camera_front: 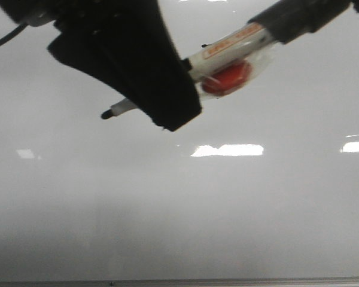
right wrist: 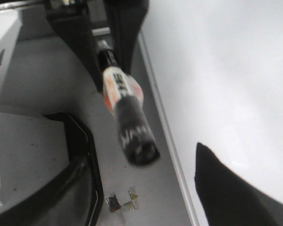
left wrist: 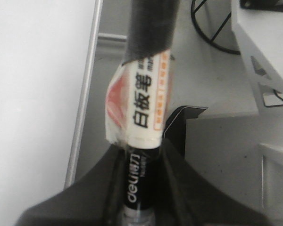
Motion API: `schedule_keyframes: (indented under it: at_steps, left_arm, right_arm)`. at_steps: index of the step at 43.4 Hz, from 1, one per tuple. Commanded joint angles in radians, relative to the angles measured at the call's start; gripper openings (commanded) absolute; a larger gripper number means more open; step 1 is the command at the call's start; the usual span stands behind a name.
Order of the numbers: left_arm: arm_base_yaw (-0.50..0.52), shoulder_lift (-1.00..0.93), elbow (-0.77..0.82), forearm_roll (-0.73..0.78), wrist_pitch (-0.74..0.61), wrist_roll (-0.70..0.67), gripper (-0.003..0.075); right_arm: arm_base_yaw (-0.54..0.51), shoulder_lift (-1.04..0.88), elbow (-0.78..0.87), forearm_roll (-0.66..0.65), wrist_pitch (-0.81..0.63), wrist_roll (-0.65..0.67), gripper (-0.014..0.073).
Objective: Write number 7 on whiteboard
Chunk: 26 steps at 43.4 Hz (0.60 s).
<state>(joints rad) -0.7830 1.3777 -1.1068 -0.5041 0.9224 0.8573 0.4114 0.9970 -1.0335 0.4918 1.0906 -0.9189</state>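
Glossy grey-white, the whiteboard (camera_front: pixel 179 209) fills the front view, thin metal frame at its lower edge, three bright glare patches on it; no drawn 7 can be made out. One marker (camera_front: pixel 227 51) hangs above it, white barrel, black tip, orange-red label, clear tape wrap. Left wrist view reads "白板笔" and "deli" on the marker (left wrist: pixel 144 136). Left gripper (camera_front: pixel 161 78) fingers hold the marker; right gripper (right wrist: pixel 146 188) fingers stand wide, apart from its black cap end

Grey speckled floor (left wrist: pixel 217 141) w/ white shelf unit (left wrist: pixel 266 42), black wire loop (left wrist: pixel 212 33).
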Motion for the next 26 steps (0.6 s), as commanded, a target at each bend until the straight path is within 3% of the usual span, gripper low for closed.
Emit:
schedule_keyframes:
  at_steps: [1,14,20,26]
  left_arm:
    - [0.039,-0.063,-0.038,0.067,-0.006,-0.124,0.0039]
    - [0.239,-0.203,-0.054,0.487,0.097,-0.624,0.0039]
    - [0.336,-0.289,-0.054,0.634,0.182,-0.725,0.0039]
    - [0.438,-0.374,-0.042,0.675,0.196,-0.799,0.0039]
  right_arm:
    - [-0.002,-0.056,-0.051,-0.093,-0.019,0.14,0.05]
    - [-0.002,-0.104,-0.051,-0.161,-0.02,0.5,0.05]
    - [-0.002,-0.104,-0.051,-0.177,-0.026,0.623,0.05]
    - [-0.002,-0.104,-0.051,-0.25,-0.035,0.752,0.0492]
